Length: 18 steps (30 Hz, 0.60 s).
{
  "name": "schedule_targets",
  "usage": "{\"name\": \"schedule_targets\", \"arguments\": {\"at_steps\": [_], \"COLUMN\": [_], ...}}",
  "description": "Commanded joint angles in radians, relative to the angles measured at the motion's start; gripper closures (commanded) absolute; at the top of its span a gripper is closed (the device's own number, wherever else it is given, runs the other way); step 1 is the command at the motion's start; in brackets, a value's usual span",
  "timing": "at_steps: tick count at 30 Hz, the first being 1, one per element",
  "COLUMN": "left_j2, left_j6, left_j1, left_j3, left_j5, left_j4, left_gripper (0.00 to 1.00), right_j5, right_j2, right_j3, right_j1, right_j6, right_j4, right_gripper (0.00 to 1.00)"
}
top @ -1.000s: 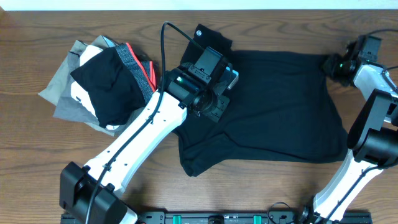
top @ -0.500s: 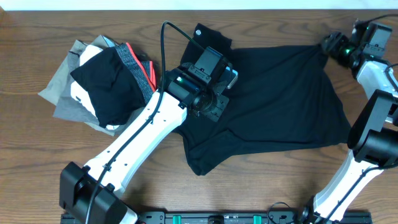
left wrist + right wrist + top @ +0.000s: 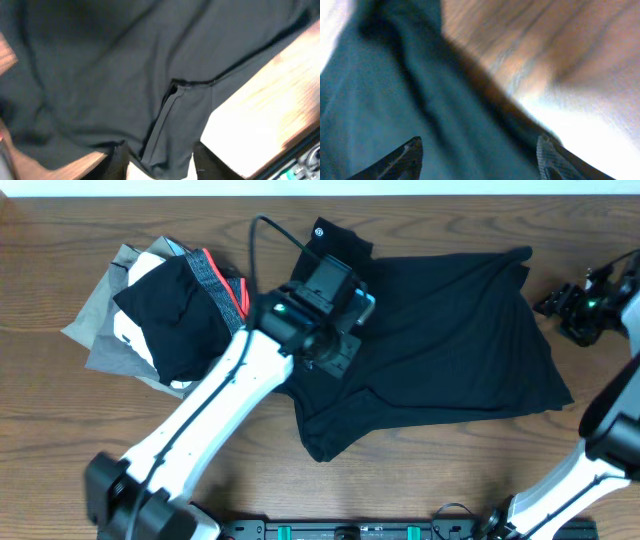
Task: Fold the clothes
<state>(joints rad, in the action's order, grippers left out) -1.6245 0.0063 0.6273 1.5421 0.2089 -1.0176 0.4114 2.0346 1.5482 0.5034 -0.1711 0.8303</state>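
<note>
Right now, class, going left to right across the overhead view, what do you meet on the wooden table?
heaped pile of grey, black and red-trimmed garments → large black short-sleeved shirt → right gripper

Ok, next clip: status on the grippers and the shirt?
Right gripper open, beside the shirt. Left gripper well above the shirt, holding nothing. Shirt spread, not yet folded. Clothes pile off to the side, not blocking.

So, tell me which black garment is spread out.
The large black shirt at centre-right; the other black piece lies bunched atop the left-hand pile.
</note>
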Motion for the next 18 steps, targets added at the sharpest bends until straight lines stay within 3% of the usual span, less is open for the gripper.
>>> {"name": "schedule_targets", "arguments": {"at_steps": [1, 3, 5, 10, 18], "left_j2": [0.144, 0.205, 0.251, 0.264, 0.184], "left_j6": [-0.01, -0.003, -0.006, -0.141, -0.138], "left_j1": [-0.023, -0.022, -0.023, -0.019, 0.016], "left_j3": [0.064, 0.064, 0.064, 0.012, -0.254], "left_j5": [-0.008, -0.011, -0.028, -0.05, 0.093], "left_j4": [-0.02, -0.043, -0.087, -0.234, -0.122], "left_gripper": [0.36, 0.25, 0.25, 0.26, 0.25], "right_j5": [0.014, 0.012, 0.006, -0.063, -0.199], "right_j2": [-0.136, -0.185, -0.23, -0.271, -0.267], "right_j3": [0.008, 0.008, 0.008, 0.007, -0.147], "right_j1": [0.009, 0.006, 0.006, 0.006, 0.008], "right_j6": [0.072, 0.071, 0.05, 0.011, -0.006], "right_j4": [0.051, 0.108, 0.178, 0.304, 0.327], "right_gripper": [0.27, 0.24, 0.22, 0.18, 0.2]}}
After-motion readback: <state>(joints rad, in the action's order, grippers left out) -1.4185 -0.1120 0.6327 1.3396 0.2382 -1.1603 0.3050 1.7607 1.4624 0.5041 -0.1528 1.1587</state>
